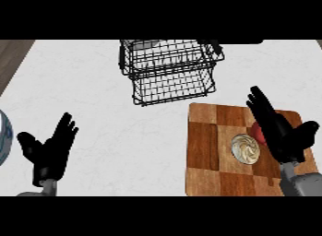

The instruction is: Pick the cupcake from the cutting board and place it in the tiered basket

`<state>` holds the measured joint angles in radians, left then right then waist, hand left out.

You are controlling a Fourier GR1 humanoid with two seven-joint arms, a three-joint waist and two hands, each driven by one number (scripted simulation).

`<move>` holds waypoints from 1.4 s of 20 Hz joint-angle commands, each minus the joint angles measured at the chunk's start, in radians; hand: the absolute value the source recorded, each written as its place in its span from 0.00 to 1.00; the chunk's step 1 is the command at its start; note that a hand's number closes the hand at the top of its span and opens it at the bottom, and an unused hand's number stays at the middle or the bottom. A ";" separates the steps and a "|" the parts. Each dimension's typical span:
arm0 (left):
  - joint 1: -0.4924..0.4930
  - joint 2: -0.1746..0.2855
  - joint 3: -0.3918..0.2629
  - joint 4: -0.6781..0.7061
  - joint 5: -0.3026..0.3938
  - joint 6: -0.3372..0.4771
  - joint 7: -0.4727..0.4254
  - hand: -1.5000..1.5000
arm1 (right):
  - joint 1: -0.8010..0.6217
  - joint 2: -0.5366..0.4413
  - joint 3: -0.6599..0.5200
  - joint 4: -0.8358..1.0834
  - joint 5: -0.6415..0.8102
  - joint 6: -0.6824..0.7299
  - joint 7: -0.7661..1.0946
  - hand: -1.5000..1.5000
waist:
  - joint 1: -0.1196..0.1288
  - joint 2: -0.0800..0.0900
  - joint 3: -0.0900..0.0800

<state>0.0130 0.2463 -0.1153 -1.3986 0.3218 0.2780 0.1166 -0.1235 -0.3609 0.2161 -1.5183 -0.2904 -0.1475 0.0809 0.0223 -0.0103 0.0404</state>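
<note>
Cupcake (246,149) sits upright on the cutting board (211,138), about at the board's middle. The board lies toward the counter's (122,138) near right corner.

Handling, my read: it's light, with a soft frosting swirl on top that smears or crushes easily. The wrapper sides probably give a little but can take a grip. Take it low on the sides with thumb and fingers opposed, and stay off the top. Don't tilt it in transit.

Orientation: frosting faces up and the axis is vertical, pointing at the camera. It's round from above, so there's no long axis in plan and any approach angle around it works.

Right hand (280,133) is over the board's right half, just beside the cupcake. Its fingers (262,103) are straight and spread, holding nothing. I can't tell if it's touching the cupcake.

A red thing (256,133) shows between the hand and the cupcake, partly hidden, so I can't identify it. Watch it when you close.

Left hand (51,150) rests open toward the near left, fingers up.

Tiered basket (170,73) stands at the counter's far edge, about mid-width and close to the board. It's black wire, so you need to come in over the rim.

A white bowl (0,133) shows at the left edge.
</note>
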 commanded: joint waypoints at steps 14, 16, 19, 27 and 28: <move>-0.186 0.041 -0.093 -0.071 -0.015 -0.180 0.060 0.50 | 0.178 -0.069 -0.254 0.147 0.005 0.376 -0.903 0.00 | -0.034 0.011 -0.039; -0.163 -0.006 -0.139 -0.083 -0.058 -0.138 0.044 0.50 | 0.202 -0.120 -0.227 0.127 0.093 0.381 -0.950 0.00 | -0.034 0.009 -0.040; -0.172 0.041 -0.098 -0.084 -0.027 -0.185 0.056 0.50 | 0.245 -0.191 -0.233 0.054 0.224 0.254 -0.887 0.00 | -0.035 0.007 -0.041; -0.182 0.035 -0.082 -0.071 -0.025 -0.177 0.066 0.50 | 0.453 -0.330 -0.282 -0.293 0.481 0.019 -0.541 0.00 | -0.069 0.004 -0.047; -0.175 0.021 -0.096 -0.105 -0.031 -0.154 0.092 0.50 | 0.487 -0.330 -0.271 -0.322 0.523 0.004 -0.498 0.00 | -0.058 0.003 -0.045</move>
<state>-0.1594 0.2801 -0.2043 -1.4908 0.2964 0.1112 0.1921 0.2849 -0.6481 -0.0527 -1.7171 0.1031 -0.0583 -0.5626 -0.0376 -0.0078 -0.0048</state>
